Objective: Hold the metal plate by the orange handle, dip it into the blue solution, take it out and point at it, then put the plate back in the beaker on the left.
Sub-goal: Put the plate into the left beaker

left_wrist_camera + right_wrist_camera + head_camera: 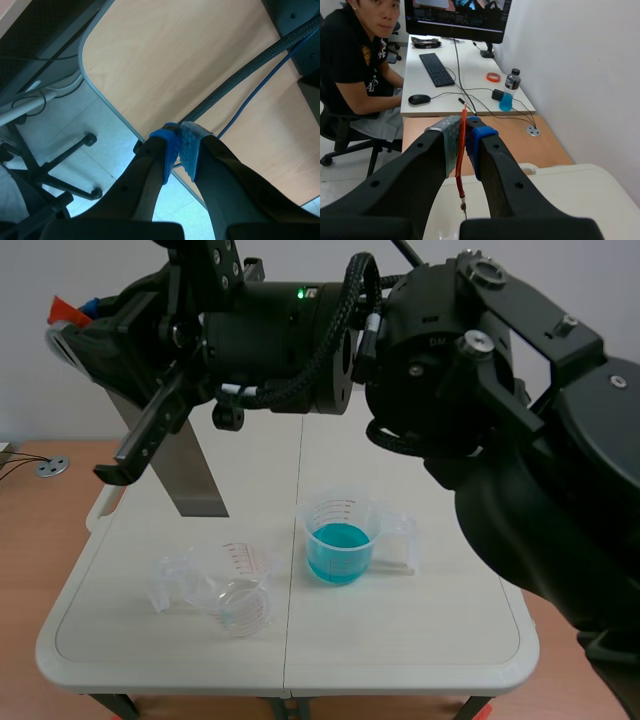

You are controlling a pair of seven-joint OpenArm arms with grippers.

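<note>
I see the empty beaker (238,598) on the table (430,625), left of the beaker of solution (338,540); the metal plate (195,480) hangs above, behind the empty one

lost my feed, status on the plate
right gripper shut on orange handle, plate hanging high, left of blue beaker. left gripper shut, empty. nothing in the way.

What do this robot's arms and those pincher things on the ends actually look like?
The right arm is bulky and black, built of rounded joints with silver bolts. A braided black cable loops near a small green light. The right gripper and left gripper each have two thick black fingers tipped with soft dotted pads, one blue and one greyish.
</note>
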